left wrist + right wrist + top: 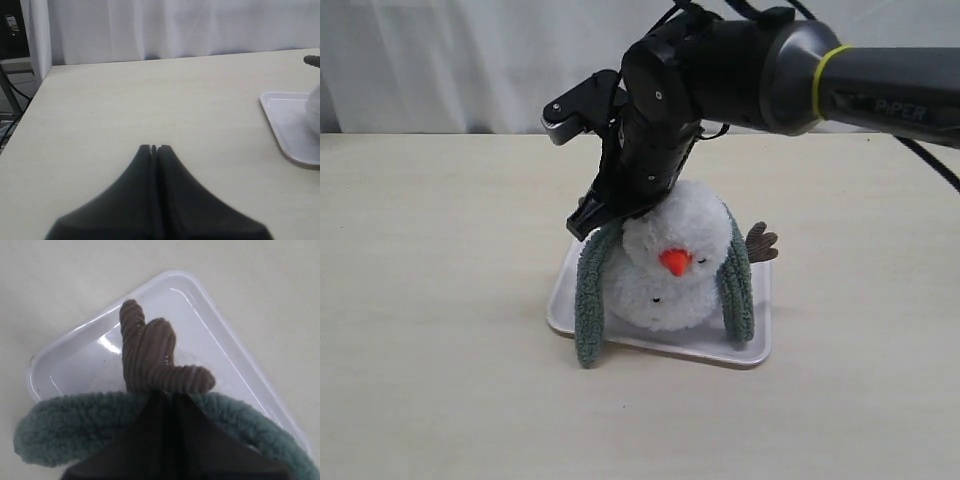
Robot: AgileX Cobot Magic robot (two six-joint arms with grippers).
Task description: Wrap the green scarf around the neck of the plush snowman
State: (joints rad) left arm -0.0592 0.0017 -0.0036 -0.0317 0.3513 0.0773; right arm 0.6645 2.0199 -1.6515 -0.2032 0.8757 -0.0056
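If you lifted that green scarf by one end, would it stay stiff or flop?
Probably floppy: the green scarf curves around the plush snowman and both ends hang limp. Its fuzzy knit looks light and unlikely to slip.

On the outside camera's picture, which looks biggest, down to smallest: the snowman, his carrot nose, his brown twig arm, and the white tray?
1. white tray, the widest
2. plush snowman
3. brown twig arm and carrot nose: they look about alike, so I won't rank them.
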